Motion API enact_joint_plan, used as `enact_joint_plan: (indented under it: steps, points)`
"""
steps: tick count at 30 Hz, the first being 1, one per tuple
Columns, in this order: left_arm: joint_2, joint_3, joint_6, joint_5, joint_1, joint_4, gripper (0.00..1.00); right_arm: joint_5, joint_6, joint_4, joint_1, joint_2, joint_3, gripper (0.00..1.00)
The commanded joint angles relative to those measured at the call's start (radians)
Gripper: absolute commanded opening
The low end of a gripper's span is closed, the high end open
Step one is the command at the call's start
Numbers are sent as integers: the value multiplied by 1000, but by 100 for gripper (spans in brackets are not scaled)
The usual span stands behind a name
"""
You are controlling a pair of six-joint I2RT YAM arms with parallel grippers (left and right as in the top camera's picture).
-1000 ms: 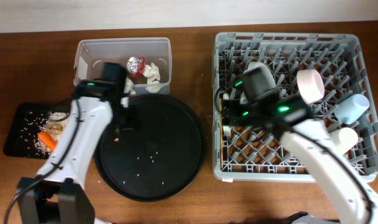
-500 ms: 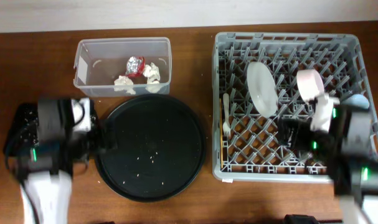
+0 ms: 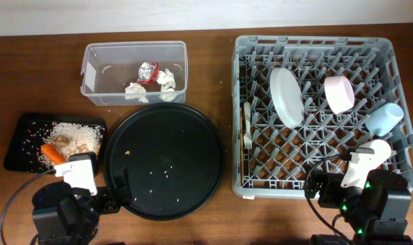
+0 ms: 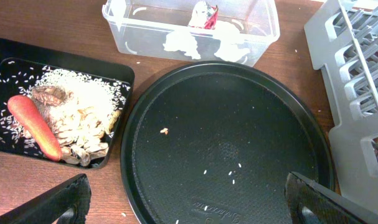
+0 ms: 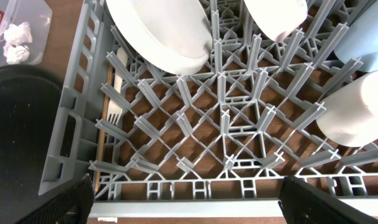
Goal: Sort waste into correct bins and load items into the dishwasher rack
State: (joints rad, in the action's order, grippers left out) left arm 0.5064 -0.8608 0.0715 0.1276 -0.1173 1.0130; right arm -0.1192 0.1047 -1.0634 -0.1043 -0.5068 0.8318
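**A:** How do the left gripper's fingers stand?

**B:** The left gripper (image 4: 192, 200) is spread wide with nothing between the fingers. It hangs over the near rim of the round black tray (image 4: 269, 124). That tray fills the room straight ahead of it and is bare but for a few crumbs.

**A:** And the edges around it?

**B:** Ahead and to its left lies the black rectangular tray (image 4: 2, 53), whose right wall is just beside the round tray's rim. It holds the carrot (image 4: 33, 126), the brown lump (image 4: 48, 94) and the rice scraps (image 4: 83, 109). Farther ahead, past the round tray's far rim, sits the clear tub (image 4: 263, 34) with the napkins (image 4: 182, 42) and the foil wrapper (image 3: 148, 69). A corner of the dishwasher rack (image 4: 354, 149) comes in on its right.

**A:** The right one?

**B:** The right gripper (image 5: 189, 202) gapes too, empty, above the rack's near wall. Bare pegs stand directly ahead. Beyond them lean the plate (image 5: 157, 31) and the pink bowl (image 5: 276, 15). Ahead and to its right are the blue cup (image 5: 369, 37) and the cream cup (image 5: 357, 106). Ahead and to its left, along the rack's left wall, lie the fork (image 5: 116, 106) and the chopstick (image 5: 101, 155).
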Motion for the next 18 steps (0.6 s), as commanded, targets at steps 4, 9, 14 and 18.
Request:
enact_joint_plan:
  steps: [4, 9, 14, 18]
  points:
    - [-2, 8, 6, 7, -2, 2, 99, 12, 0, 0, -5, 42, -14, 98]
    - [-2, 8, 6, 7, -2, 2, 99, 20, 0, 128, 74, 239, -175, 98]
    - [-2, 8, 6, 7, -2, 2, 99, 30, -1, 862, 112, 504, -608, 98]
    - [-2, 8, 6, 7, -2, 2, 99, 51, -43, 1170, 112, 504, -830, 98]
